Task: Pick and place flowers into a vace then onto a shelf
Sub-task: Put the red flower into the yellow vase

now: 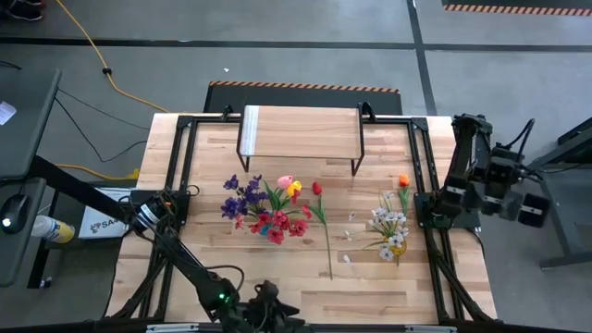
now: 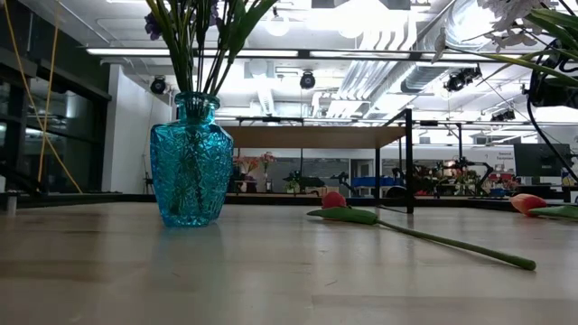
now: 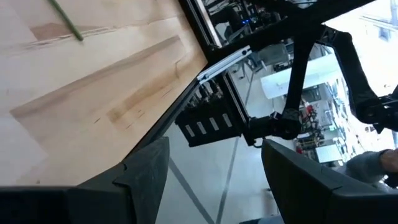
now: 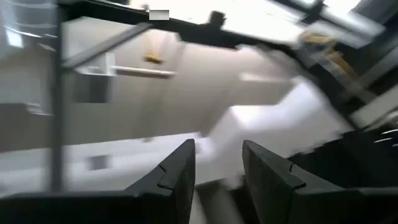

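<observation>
The fingers (image 3: 149,171) of the left gripper (image 3: 214,168) stand spread with nothing between them, and the right gripper (image 4: 217,165) also holds its two fingers (image 4: 177,168) apart and empty; in the high view the left gripper sits at the near edge of the table (image 1: 277,310), and the right arm is folded at the right side of the frame, away from the work. The flowers (image 1: 268,208) are partly done: a bunch of purple, pink, yellow and red blooms stands in the blue glass vase (image 2: 191,162) near the middle of the table. A red tulip (image 1: 317,189) lies flat with its long stem (image 1: 328,245) pointing to the near edge, and an orange flower (image 1: 403,181) lies further right, where a white cluster (image 1: 390,222) stands upright. The shelf (image 1: 301,131) stands at the far side and carries nothing. I judge that the stems are light, thin and a little springy (probably wire under plastic), so a pinch in the middle of the stem is better than at the soft bloom. The vase looks heavy and slippery, and top-heavy with flowers, so I would grasp it low on the body or at the neck.
</observation>
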Controlling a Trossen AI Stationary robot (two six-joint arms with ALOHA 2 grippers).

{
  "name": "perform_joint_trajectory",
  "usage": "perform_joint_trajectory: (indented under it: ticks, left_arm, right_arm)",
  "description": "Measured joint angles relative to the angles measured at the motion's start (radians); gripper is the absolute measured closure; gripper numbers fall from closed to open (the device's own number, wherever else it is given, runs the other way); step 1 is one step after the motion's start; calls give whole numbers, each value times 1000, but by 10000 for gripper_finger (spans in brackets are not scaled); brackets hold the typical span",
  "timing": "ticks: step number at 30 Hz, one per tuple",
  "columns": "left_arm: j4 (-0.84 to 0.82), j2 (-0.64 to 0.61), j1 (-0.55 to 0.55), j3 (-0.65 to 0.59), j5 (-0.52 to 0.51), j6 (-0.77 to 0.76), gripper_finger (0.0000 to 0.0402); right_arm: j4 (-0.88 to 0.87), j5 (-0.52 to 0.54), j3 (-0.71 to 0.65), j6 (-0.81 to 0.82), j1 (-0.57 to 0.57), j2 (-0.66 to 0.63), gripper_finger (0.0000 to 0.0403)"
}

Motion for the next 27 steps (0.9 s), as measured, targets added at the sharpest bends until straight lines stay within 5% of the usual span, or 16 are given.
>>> perform_joint_trajectory:
  ticks: [13, 22, 27]
  left_arm:
    - [-51, 0, 1, 0, 48, 2, 115]
    - [-114, 0, 1, 0, 72, -32, 115]
    - [-142, 0, 1, 0, 86, -54, 115]
  right_arm:
    - [-25, 594, 169, -603, -21, 30, 279]
    - [-200, 1176, 442, -723, -104, 200, 279]
    - [-207, 1215, 565, -723, -129, 279, 279]
